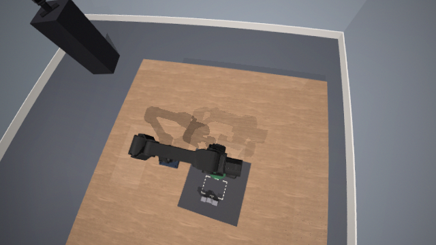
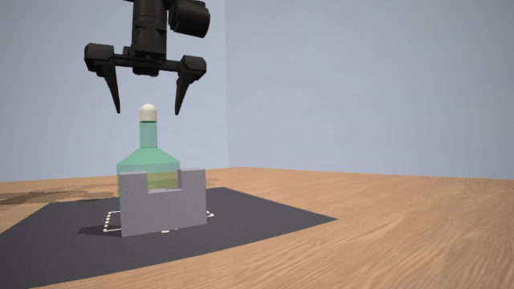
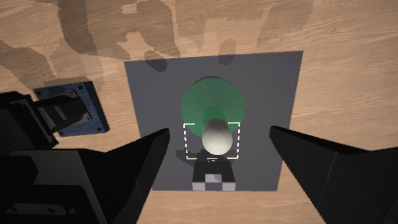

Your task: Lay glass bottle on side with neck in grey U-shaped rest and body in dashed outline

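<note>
The green glass bottle [image 1: 218, 176] [image 2: 148, 156] [image 3: 212, 95] stands upright on the dark mat, with a cream cap [image 2: 148, 113] [image 3: 217, 137] on its neck. In the top view the arm hides most of it. My gripper [image 2: 148, 114] [image 3: 218, 132] is open and points down, its fingertips at about cap height on either side of the cap in the exterior view, with nothing between them touching. The grey U-shaped rest [image 1: 209, 201] [image 2: 162, 213] [image 3: 213, 186] stands at one end of the dashed outline [image 1: 225, 190] [image 2: 107, 221] [image 3: 238, 141]. The bottle stands beyond the outline's other end.
The dark mat [image 1: 231, 211] [image 2: 257, 225] [image 3: 265, 170] lies on the wooden table [image 1: 279, 136] [image 2: 401, 241] [image 3: 345, 90]. The arm's blue base plate [image 1: 169, 164] [image 3: 98, 107] is beside the mat. A black column [image 1: 78, 41] rises past the table's far left corner.
</note>
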Robot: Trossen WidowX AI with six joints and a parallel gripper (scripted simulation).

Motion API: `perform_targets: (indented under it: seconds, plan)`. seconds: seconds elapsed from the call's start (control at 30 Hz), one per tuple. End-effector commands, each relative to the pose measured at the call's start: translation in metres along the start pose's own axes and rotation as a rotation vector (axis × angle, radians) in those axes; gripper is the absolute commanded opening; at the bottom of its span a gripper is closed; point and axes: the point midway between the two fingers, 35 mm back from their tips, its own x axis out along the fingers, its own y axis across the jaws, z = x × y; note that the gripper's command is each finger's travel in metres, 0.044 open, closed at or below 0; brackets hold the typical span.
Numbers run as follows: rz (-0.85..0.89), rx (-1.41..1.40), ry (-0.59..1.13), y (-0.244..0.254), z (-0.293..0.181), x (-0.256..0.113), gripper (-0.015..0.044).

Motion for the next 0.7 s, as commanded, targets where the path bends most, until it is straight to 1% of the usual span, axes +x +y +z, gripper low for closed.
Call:
perform_targets:
  seconds: [0.0, 0.07, 0.47, 0.5, 0.67]
  plan:
    - [0.003, -0.003, -0.006, 0.0011, -0.0055, 0.0002, 0.044]
    - [0.003, -0.003, -0.006, 0.0012, -0.0066, 0.0002, 0.044]
    - [0.003, -0.003, -0.006, 0.0012, -0.0066, 0.0002, 0.0125]
    - [0.003, -0.003, -0.006, 0.0012, -0.0066, 0.0002, 0.0106]
    - [0.003, -0.003, -0.006, 0.0012, -0.0066, 0.0002, 0.0106]
